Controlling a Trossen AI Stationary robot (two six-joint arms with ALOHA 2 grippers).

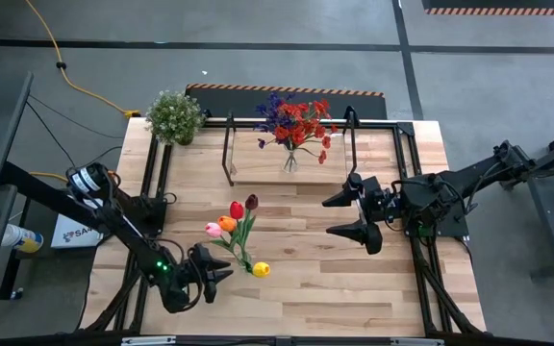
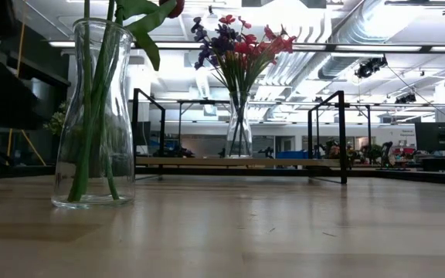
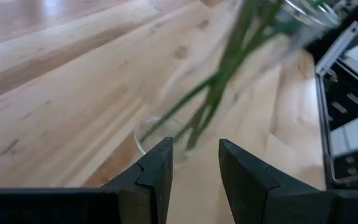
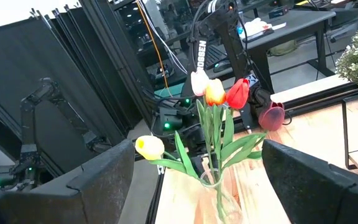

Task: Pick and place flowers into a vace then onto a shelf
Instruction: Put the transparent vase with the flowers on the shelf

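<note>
A clear glass vase (image 1: 245, 258) stands on its base on the plank tabletop, holding red, orange, pink, maroon and yellow tulips (image 1: 231, 223). In the low view the vase (image 2: 93, 116) rises close at the left. My left gripper (image 1: 224, 273) is open just left of it, and its wrist view shows the vase base (image 3: 154, 134) and the stems ahead of the fingers (image 3: 194, 168). My right gripper (image 1: 333, 217) is wide open well to the right, facing the tulips (image 4: 216, 93). The shelf (image 1: 258, 171) carries a second vase of red and purple flowers (image 1: 294, 125).
A bushy potted plant (image 1: 174, 115) sits at the table's far left corner. The shelf's black frame uprights (image 2: 340, 135) stand toward the far edge. Bare planks lie between the tulip vase and my right gripper (image 4: 199, 155), and along the near edge.
</note>
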